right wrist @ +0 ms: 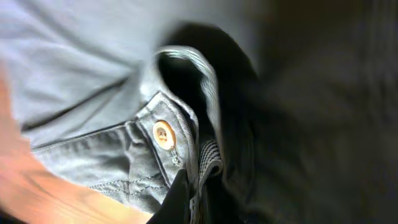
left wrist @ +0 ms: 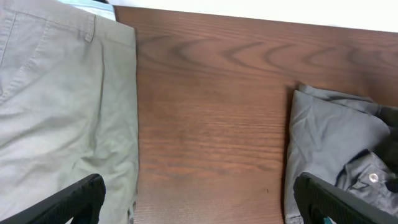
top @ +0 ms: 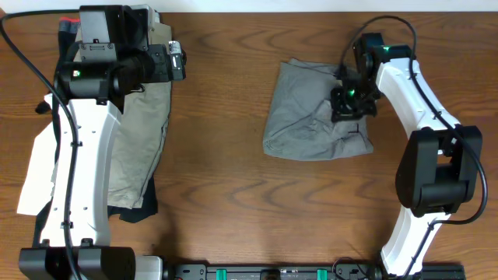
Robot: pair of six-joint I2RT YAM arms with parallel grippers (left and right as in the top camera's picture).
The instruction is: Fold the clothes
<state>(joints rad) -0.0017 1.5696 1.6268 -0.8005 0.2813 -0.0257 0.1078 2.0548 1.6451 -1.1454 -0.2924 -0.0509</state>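
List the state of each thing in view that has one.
grey shorts: crumpled, not yet folded, waistband pinched.
khaki shorts: lying flat, untouched.
left hand: open, empty.
right hand: shut on the grey shorts' waistband.

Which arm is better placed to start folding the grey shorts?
Right: the right pincer is shut on the grey shorts beside their button; the left pincer hangs open, off by the khaki shorts.

The right end effector (top: 349, 103) covers part of the grey shorts (top: 303, 117); half its wrist view is blurred.
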